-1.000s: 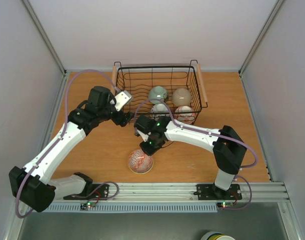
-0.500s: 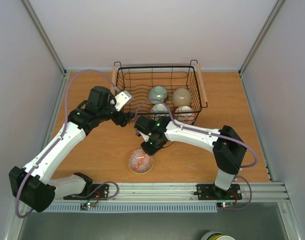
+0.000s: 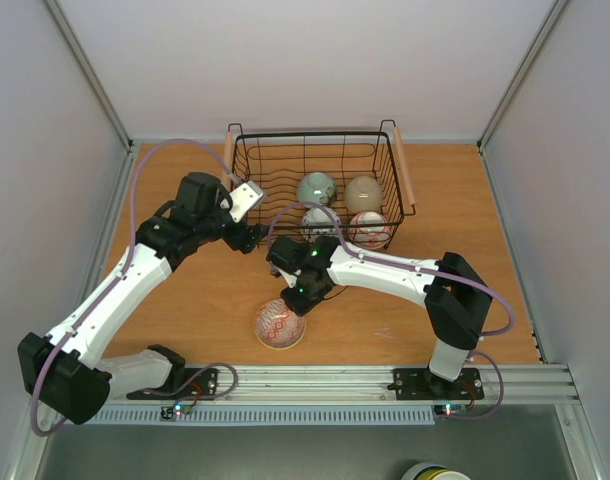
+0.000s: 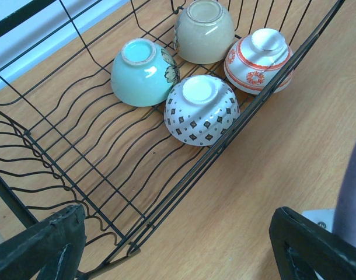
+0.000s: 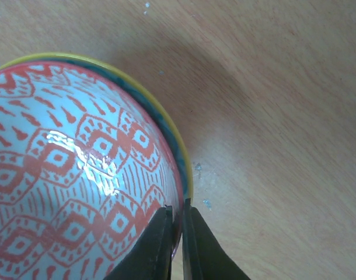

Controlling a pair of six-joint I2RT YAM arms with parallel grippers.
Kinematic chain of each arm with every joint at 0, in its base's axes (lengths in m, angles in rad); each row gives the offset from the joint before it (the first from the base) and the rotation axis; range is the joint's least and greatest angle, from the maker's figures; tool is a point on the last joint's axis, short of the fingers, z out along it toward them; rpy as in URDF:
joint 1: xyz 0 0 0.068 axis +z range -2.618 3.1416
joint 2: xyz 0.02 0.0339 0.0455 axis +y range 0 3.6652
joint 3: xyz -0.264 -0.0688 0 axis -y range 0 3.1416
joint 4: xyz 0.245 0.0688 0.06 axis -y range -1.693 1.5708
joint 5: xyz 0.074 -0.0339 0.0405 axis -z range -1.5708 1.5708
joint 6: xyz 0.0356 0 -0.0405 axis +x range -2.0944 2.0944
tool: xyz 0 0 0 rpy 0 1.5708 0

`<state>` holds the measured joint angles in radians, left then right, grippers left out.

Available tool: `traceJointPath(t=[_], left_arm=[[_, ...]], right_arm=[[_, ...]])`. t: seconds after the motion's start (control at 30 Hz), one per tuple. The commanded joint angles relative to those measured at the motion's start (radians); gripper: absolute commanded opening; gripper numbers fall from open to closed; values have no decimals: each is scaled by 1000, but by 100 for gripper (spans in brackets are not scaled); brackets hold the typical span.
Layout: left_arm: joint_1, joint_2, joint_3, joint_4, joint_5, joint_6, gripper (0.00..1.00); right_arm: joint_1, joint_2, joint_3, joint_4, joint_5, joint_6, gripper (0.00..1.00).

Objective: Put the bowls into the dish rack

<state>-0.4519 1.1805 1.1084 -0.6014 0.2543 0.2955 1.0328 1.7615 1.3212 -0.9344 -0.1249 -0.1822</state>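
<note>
Here the right gripper pinches the red-patterned bowl by its rim.

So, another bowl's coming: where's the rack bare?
The left half of the black wire dish rack, bordered by the pale green bowl and the dark-patterned white bowl. The right half is crowded: those plus a beige bowl and a red-and-white bowl.

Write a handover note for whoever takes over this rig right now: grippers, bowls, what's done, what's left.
Right gripper: shut on the rim of the red-patterned bowl, which is on the table side of the dish rack, outside it.
Left gripper: open, empty, by the rack's near side.
Done: four upturned in the rack: green bowl, beige bowl, orange-banded bowl, diamond-patterned bowl.
To do: carry the held bowl into the rack, release.
</note>
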Motion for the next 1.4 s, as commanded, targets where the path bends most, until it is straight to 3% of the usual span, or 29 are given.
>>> traceJointPath(t=[0.0,0.5,1.07,1.37], left_arm=[[2,-11,0,36,11,-2,86],[2,-13,6,25,28,-3,87],[-3,27,54,-147,325,90,99],[-28,65,68,-178,329,113,99]], right_arm=[[15,10,-2,-13,3,2,2],[15,-197,38,-41,100,-19,1],[-63,-267,124,-50,163,-42,1],[-103,-299,201,-114,212,-98,1]])
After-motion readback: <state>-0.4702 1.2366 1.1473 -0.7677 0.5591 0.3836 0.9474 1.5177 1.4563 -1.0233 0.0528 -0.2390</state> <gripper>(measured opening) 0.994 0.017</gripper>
